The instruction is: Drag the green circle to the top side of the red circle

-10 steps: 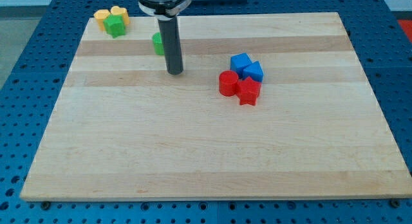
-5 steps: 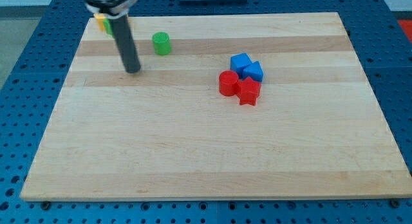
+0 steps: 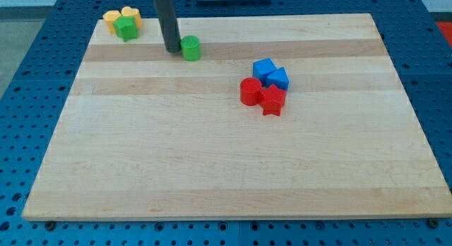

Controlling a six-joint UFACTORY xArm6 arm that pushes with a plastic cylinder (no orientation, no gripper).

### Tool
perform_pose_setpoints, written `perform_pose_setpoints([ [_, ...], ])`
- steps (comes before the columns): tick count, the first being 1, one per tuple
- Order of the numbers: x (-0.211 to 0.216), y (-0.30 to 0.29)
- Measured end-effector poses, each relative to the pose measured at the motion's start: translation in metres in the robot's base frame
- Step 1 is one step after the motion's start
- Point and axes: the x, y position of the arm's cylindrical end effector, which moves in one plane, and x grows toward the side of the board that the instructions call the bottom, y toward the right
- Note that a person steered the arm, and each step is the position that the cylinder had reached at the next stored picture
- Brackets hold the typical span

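Observation:
The green circle (image 3: 191, 47) stands near the board's top edge, left of centre. My tip (image 3: 172, 49) touches its left side. The red circle (image 3: 249, 91) sits right of centre, well to the lower right of the green circle. It touches a red star (image 3: 272, 100) on its right.
Two blue blocks (image 3: 271, 73) sit just above the red pair. A green star (image 3: 127, 27) and two yellow blocks (image 3: 121, 18) cluster at the board's top left corner. The wooden board (image 3: 226, 168) lies on a blue pegboard.
My tip swung left past the green circle, then came back to its left side. The green circle has shifted a little to the right.

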Motion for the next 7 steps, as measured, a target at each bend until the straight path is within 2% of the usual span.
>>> perform_pose_setpoints([
  [3,0.003,0.05],
  [7,0.027,0.116],
])
